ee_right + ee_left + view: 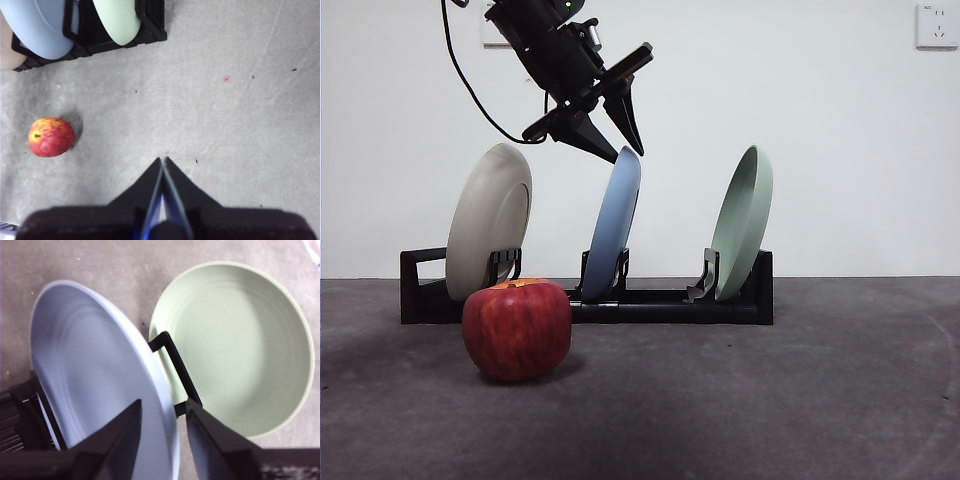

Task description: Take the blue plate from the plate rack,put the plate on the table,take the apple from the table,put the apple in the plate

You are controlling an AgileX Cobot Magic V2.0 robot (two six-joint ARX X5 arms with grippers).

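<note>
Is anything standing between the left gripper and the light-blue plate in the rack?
Nothing visible. The left gripper hangs right above the top rim of the round, matte light-blue plate, its open jaws straddling the rim. The cream-white plate and pale green plate stand apart in other slots of the long black plate rack.

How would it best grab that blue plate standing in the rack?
By its top rim, coming from above. The blue plate stands on edge in the plate rack, so only its thin upper edge is free. The left gripper is open with one jaw either side of that rim, which suits a pinch.
</note>
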